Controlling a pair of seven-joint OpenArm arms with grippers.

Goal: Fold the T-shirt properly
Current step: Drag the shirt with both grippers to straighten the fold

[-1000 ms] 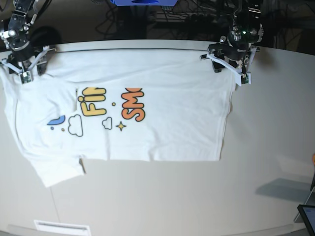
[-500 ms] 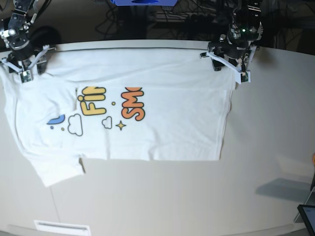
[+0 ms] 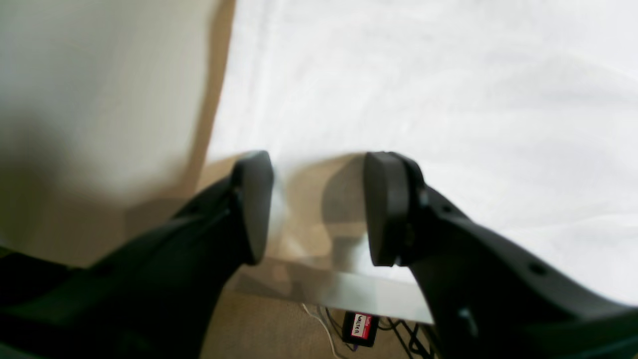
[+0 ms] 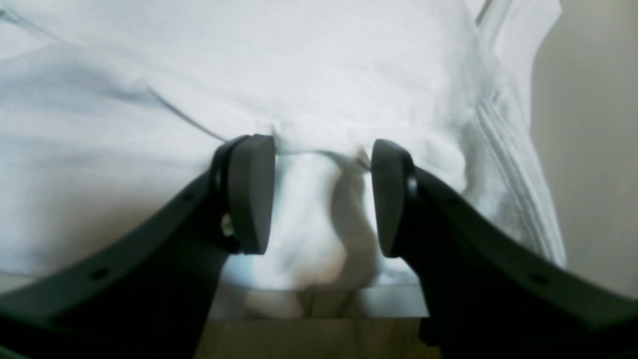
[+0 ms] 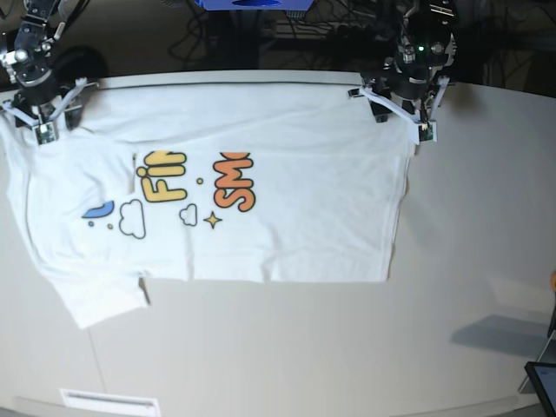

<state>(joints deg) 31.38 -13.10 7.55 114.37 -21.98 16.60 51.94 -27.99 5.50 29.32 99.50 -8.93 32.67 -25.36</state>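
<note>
Left hand [image 3: 319, 207] part shut over T-shirt [image 5: 287, 208] corner; right hand [image 4: 323, 197] agape, possibly touching cloth.

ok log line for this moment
shirt: flat on table, one side folded in | left pincer: part shut at far corner | right pincer: open over far edge | fold: unfinished

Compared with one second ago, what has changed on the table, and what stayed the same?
The left gripper moved slightly toward the table's far edge, away from the camera, and the T-shirt corner beneath it shifted a little the same way. The right gripper stayed at the shirt's other far corner. Both sets of fingers remained apart; the print and folded sleeve look unchanged.
</note>
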